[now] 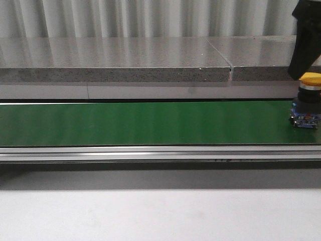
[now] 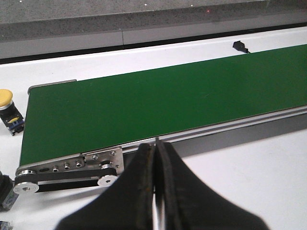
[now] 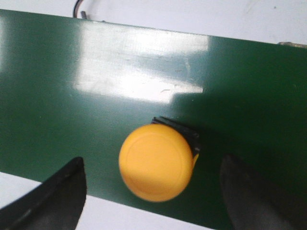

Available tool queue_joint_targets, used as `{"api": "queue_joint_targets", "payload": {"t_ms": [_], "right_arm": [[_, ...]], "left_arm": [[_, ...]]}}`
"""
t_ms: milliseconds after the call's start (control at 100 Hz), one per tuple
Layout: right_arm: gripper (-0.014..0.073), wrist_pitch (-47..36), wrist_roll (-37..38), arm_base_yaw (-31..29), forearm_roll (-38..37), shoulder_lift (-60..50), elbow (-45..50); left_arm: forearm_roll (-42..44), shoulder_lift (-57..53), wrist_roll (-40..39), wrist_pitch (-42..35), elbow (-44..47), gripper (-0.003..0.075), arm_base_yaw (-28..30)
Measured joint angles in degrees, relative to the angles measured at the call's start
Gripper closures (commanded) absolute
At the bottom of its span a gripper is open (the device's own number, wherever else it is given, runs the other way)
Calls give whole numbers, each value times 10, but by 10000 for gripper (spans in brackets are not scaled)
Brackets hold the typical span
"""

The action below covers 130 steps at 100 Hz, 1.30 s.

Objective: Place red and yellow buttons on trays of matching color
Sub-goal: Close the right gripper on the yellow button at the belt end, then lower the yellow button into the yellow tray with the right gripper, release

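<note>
A long green belt (image 1: 150,123) runs across a white table (image 1: 150,216), with a shiny metal rail (image 1: 150,153) along its near edge and a gray stone ledge (image 1: 115,63) behind it. At the far right end of the belt stands a yellow button (image 1: 310,78). It has a round yellow cap on top of a black body with a small blue part at the bottom, and it stands upright on the green belt. The right gripper (image 1: 307,40) hangs just above this button. From the right wrist view, the yellow cap (image 3: 156,163) sits between the two black fingers (image 3: 53,196), and the fingers are spread wide apart and are not touching it. The left gripper (image 2: 156,158) is over the white table, near the belt's metal end, where the small screws show. Its two black fingers (image 2: 136,191) are pressed close together, with only a thin line between them, and they hold nothing. In the left wrist view a second yellow button (image 2: 5,98) stands on the white table just beside the end of the belt.
</note>
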Motion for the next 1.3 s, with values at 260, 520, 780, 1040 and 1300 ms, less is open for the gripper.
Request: {"api": "queue_joint_targets", "payload": {"t_ms": [260, 520, 780, 1040, 1300], "right_arm": [[331, -21, -1, 0, -35, 30, 0], [341, -27, -4, 0, -36, 16, 1], [341, -27, 33, -45, -37, -49, 20], [341, -27, 60, -164, -37, -68, 35], [350, -47, 108, -283, -40, -69, 35]], "left_arm": [[0, 0, 0, 0, 0, 741, 0], [0, 0, 0, 0, 0, 741, 0], [0, -1, 0, 0, 0, 741, 0], [0, -1, 0, 0, 0, 741, 0], [0, -1, 0, 0, 0, 741, 0]]}}
